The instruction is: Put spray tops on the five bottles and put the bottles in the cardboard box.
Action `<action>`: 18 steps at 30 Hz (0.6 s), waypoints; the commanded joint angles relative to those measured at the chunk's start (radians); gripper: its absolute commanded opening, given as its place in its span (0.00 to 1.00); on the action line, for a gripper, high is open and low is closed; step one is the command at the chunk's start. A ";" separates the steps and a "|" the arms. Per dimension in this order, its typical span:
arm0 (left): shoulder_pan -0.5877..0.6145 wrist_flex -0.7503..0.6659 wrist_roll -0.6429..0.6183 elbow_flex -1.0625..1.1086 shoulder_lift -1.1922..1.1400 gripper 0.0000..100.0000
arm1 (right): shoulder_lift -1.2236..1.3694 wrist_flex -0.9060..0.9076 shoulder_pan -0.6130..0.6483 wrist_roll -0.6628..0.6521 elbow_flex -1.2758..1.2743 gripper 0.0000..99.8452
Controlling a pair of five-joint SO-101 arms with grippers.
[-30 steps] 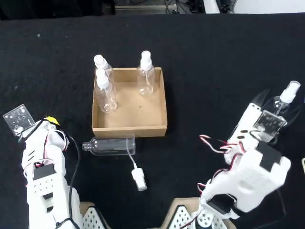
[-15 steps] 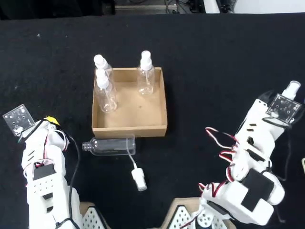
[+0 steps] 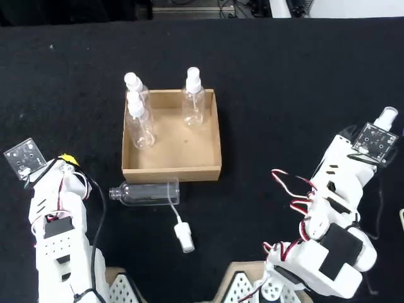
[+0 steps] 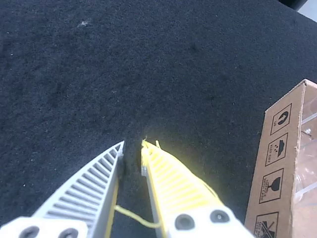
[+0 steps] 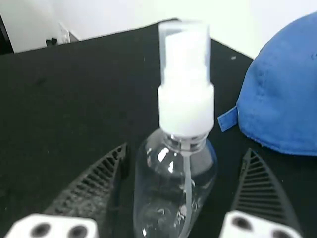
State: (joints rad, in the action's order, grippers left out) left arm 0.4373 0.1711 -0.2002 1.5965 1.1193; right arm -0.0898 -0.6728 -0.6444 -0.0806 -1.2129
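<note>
Clear bottles (image 3: 148,192), white spray tops (image 3: 184,237), brown cardboard box (image 3: 172,172), black table (image 3: 290,88).

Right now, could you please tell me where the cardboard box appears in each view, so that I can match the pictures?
High view: the cardboard box sits left of centre, open side up.
Left wrist view: the box's printed outer wall stands just off the left gripper, on its yellow finger's side.
Shared landmark: that yellow finger, seen in the high view off the box's left wall.
</note>
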 commanded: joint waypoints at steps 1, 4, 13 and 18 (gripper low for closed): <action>-0.001 -0.028 -0.005 -0.010 0.011 0.04 | -0.062 0.003 -0.017 0.002 0.002 0.30; -0.001 -0.028 -0.005 -0.010 0.011 0.04 | -0.062 0.003 -0.017 0.002 0.007 0.30; -0.001 -0.028 -0.005 -0.010 0.011 0.04 | -0.062 0.003 -0.017 0.002 0.007 0.30; -0.001 -0.028 -0.005 -0.010 0.011 0.04 | -0.062 0.002 -0.015 0.003 0.016 0.30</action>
State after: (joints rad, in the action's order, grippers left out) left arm 0.4373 0.1711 -0.2002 1.5965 1.1193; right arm -0.0898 -0.6728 -0.6444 -0.0806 -1.2160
